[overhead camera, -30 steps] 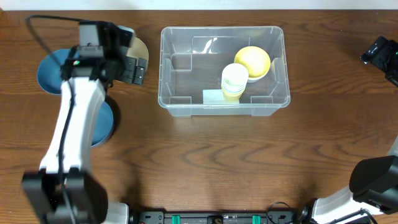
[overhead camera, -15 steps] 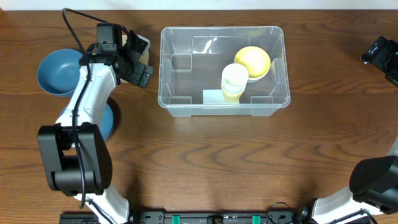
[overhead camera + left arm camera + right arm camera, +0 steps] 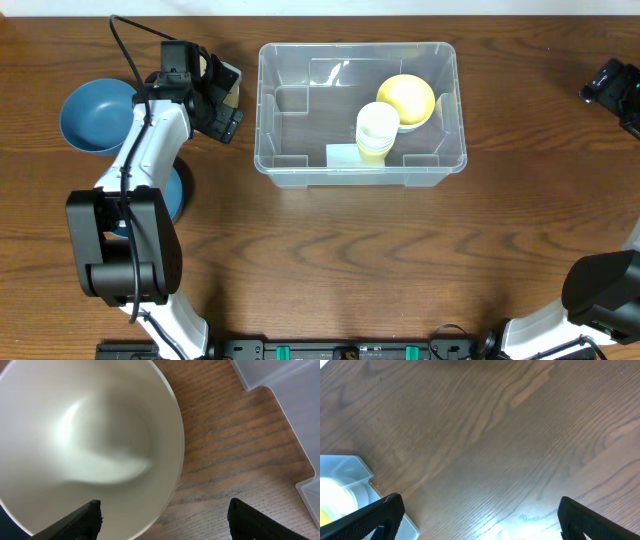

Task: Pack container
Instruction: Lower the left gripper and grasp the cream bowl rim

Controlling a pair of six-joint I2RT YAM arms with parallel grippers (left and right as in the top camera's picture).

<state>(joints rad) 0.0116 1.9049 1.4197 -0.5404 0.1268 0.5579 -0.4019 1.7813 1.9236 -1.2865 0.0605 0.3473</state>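
The container (image 3: 290, 165) is a large clear bin in the middle of the table, holding a yellow bowl (image 3: 406, 99) and a stack of pale cups (image 3: 377, 130). A cream bowl (image 3: 85, 445) sits on the table just left of it, mostly hidden under my left arm in the overhead view. My left gripper (image 3: 165, 522) is open astride the bowl's rim, with one finger (image 3: 75, 522) over the inside and the other over the wood. My right gripper (image 3: 482, 520) hangs open over bare table at the far right, holding nothing.
A blue bowl (image 3: 95, 115) lies at the far left. Another blue bowl (image 3: 170, 195) shows partly under my left arm. The container's corner (image 3: 295, 400) is close to the right of my left gripper. A black cable (image 3: 125, 35) runs along the top of that arm.
My left arm has lowered its gripper over the cream bowl beside the container. The right arm has not moved.
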